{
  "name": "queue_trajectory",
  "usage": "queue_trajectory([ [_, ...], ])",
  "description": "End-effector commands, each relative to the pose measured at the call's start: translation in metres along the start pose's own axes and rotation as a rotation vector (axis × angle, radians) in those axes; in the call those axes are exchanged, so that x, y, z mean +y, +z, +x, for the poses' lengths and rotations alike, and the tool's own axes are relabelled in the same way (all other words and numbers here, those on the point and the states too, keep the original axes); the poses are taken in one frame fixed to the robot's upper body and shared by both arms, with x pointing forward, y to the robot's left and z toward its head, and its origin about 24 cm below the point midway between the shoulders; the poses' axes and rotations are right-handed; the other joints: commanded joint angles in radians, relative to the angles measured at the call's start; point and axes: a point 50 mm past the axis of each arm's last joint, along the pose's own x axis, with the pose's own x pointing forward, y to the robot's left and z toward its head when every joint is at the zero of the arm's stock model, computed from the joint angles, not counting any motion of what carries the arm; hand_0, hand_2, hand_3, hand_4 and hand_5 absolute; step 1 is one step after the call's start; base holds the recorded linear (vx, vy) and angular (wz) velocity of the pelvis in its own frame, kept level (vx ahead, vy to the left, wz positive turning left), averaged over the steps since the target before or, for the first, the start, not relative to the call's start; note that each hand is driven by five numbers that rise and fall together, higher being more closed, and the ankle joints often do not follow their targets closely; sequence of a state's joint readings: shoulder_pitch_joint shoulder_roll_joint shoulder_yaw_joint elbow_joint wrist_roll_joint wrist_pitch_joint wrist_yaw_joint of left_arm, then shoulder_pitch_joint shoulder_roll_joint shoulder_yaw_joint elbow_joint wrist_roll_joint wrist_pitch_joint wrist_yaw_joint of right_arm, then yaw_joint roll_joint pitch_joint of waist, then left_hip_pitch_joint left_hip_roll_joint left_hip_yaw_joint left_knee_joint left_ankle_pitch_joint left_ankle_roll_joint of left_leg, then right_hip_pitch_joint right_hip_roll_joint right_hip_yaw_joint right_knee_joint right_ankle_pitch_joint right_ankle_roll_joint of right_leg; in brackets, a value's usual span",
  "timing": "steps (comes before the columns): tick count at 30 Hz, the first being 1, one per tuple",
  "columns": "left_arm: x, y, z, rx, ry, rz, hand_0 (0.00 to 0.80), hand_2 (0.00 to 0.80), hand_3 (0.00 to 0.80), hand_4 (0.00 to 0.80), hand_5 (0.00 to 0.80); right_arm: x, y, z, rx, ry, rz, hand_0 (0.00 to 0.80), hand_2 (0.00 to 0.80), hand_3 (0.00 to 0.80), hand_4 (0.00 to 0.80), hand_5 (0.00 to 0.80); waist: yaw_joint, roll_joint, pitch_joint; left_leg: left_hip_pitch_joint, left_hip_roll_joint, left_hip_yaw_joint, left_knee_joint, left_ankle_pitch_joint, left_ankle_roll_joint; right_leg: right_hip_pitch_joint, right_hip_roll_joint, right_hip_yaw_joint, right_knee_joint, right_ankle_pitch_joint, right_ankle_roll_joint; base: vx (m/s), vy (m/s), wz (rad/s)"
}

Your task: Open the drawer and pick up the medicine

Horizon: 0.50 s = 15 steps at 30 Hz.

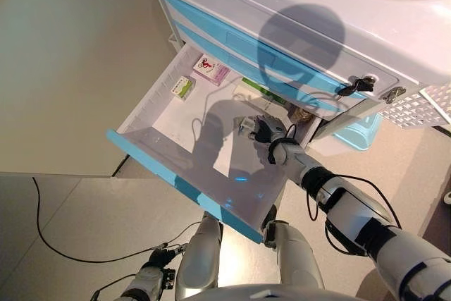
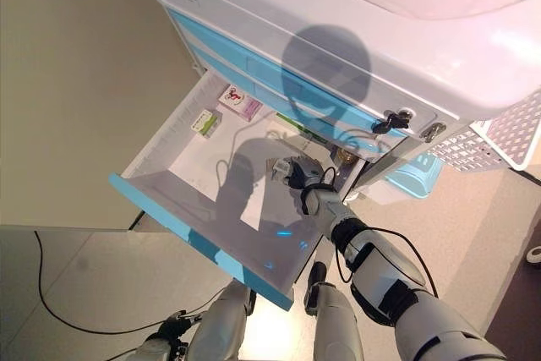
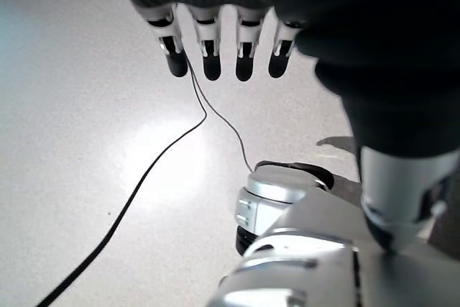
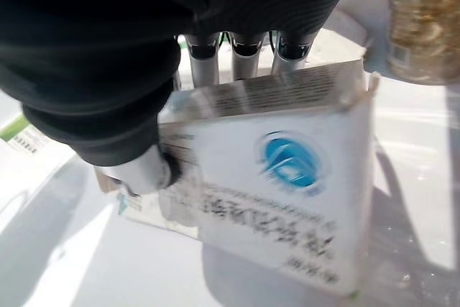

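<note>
reaching into the open drawer (image 1: 151, 114), we have our right hand (image 1: 266, 132) wrapped around a white medicine box (image 4: 287, 185) near the drawer's middle. in the right wrist view the fingers (image 4: 241, 59) curl over the box's top edge and the thumb (image 4: 144, 170) presses its printed face, so we are pinching it. the box sits directly under the palm, its long side running across the fingers, and we cannot tell if it is clear of the drawer floor. we judge the next move is a straight lift. a brown bottle (image 4: 424, 19) stands just beside the box. a pink box (image 1: 211, 70) and a green box (image 1: 183, 87) lie well apart. our left hand (image 3: 223, 48) hangs low, fingers straight, far from the drawer.
</note>
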<state>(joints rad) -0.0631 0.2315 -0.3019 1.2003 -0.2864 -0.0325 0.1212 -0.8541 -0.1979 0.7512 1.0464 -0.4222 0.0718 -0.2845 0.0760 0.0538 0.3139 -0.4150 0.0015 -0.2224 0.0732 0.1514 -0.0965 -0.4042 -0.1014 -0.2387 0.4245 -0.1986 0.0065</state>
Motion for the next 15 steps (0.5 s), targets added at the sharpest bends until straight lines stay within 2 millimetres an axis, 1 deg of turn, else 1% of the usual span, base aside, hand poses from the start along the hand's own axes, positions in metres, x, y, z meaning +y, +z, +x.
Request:
queue_trajectory([
  [1,0.001,0.017,0.003,-0.042,-0.007,0.07,0.0,0.0,0.0,0.0,0.0,0.021,0.008,-0.003,0.003,0.104,-0.036,0.8,0.8,0.8,0.8,0.8,0.044,-0.044,0.073,0.042,-0.103,0.017,0.023,-0.077,0.081,0.084,-0.058,0.051,-0.237,0.2,0.083,0.0,0.0,0.0],
  [2,0.001,0.017,0.003,-0.042,-0.006,0.066,0.0,0.0,0.0,0.0,0.0,0.02,0.01,-0.003,-0.005,0.099,-0.038,0.8,0.8,0.8,0.8,0.8,0.043,-0.044,0.072,0.043,-0.102,0.016,0.022,-0.077,0.081,0.083,-0.057,0.052,-0.236,0.2,0.083,0.0,0.0,0.0],
  [4,0.002,0.018,0.003,-0.045,-0.005,0.062,0.0,0.0,0.0,0.0,0.0,0.009,0.02,0.001,-0.049,0.055,-0.021,0.8,0.8,0.8,0.8,0.8,0.041,-0.048,0.066,0.047,-0.099,0.022,0.019,-0.078,0.082,0.084,-0.055,0.058,-0.239,0.202,0.084,0.0,0.0,0.0],
  [5,0.002,0.018,0.003,-0.045,-0.005,0.062,0.0,0.0,0.0,0.0,0.0,0.009,0.02,0.001,-0.049,0.054,-0.021,0.8,0.8,0.8,0.8,0.8,0.04,-0.047,0.064,0.044,-0.099,0.022,0.018,-0.076,0.082,0.081,-0.055,0.057,-0.241,0.205,0.084,0.0,0.0,0.0],
  [7,0.002,0.018,0.003,-0.046,-0.005,0.059,0.0,0.0,0.0,0.0,0.0,0.002,0.027,0.002,-0.08,0.03,-0.01,0.8,0.8,0.8,0.8,0.8,0.037,-0.05,0.06,0.046,-0.097,0.026,0.017,-0.076,0.082,0.082,-0.052,0.062,-0.245,0.207,0.085,0.0,0.0,0.0],
  [8,0.003,0.018,0.003,-0.045,0.001,0.052,0.0,0.0,0.0,0.0,0.0,-0.002,0.035,0.002,-0.115,0.015,0.01,0.8,0.8,0.8,0.8,0.8,0.033,-0.057,0.056,0.052,-0.093,0.034,0.014,-0.078,0.082,0.085,-0.049,0.065,-0.253,0.21,0.087,0.0,0.0,0.0],
  [9,0.003,0.018,0.003,-0.045,0.001,0.052,0.0,0.0,0.0,0.0,0.0,-0.002,0.034,0.002,-0.115,0.016,0.01,0.8,0.8,0.8,0.8,0.8,0.034,-0.057,0.056,0.052,-0.093,0.034,0.014,-0.078,0.082,0.086,-0.049,0.066,-0.254,0.211,0.087,0.0,0.0,0.0],
  [10,0.008,0.017,0.003,-0.042,0.009,0.062,0.0,0.0,0.0,0.0,0.0,-0.004,0.036,0.005,-0.113,0.021,0.02,0.8,0.8,0.8,0.8,0.8,0.04,-0.058,0.051,0.057,-0.091,0.036,0.013,-0.08,0.081,0.091,-0.047,0.065,-0.258,0.211,0.087,0.018,-0.003,-0.04],
  [11,0.01,0.013,0.002,-0.032,0.02,0.05,0.0,0.0,0.0,0.0,0.0,-0.005,0.039,0.002,-0.149,0.021,0.002,0.8,0.8,0.8,0.8,0.8,0.035,-0.065,0.05,0.066,-0.087,0.044,0.011,-0.083,0.081,0.096,-0.044,0.072,-0.26,0.21,0.089,0.009,0.004,-0.07],
  [12,0.014,0.013,0.003,-0.028,0.032,0.024,0.0,0.0,0.0,0.0,0.0,-0.027,0.047,-0.001,-0.236,-0.041,0.043,0.8,0.8,0.8,0.8,0.8,0.018,-0.08,0.047,0.069,-0.079,0.062,0.004,-0.082,0.08,0.094,-0.037,0.084,-0.268,0.217,0.091,0.004,0.011,-0.05],
  [14,0.017,0.011,0.003,-0.01,0.051,-0.009,0.0,0.0,0.0,0.0,0.0,-0.044,0.054,-0.016,-0.352,-0.104,0.111,0.8,0.8,0.8,0.8,0.8,-0.01,-0.107,0.045,0.083,-0.066,0.086,0.001,-0.087,0.079,0.096,-0.027,0.104,-0.274,0.22,0.092,0.013,-0.004,-0.14],
  [15,0.019,0.008,0.003,0.007,0.059,-0.009,0.0,0.0,0.0,0.0,0.0,-0.037,0.048,-0.024,-0.358,-0.097,0.171,0.8,0.8,0.8,0.8,0.8,-0.022,-0.121,0.034,0.096,-0.06,0.095,-0.001,-0.091,0.079,0.107,-0.02,0.109,-0.284,0.22,0.093,0.026,-0.025,-0.42],
])
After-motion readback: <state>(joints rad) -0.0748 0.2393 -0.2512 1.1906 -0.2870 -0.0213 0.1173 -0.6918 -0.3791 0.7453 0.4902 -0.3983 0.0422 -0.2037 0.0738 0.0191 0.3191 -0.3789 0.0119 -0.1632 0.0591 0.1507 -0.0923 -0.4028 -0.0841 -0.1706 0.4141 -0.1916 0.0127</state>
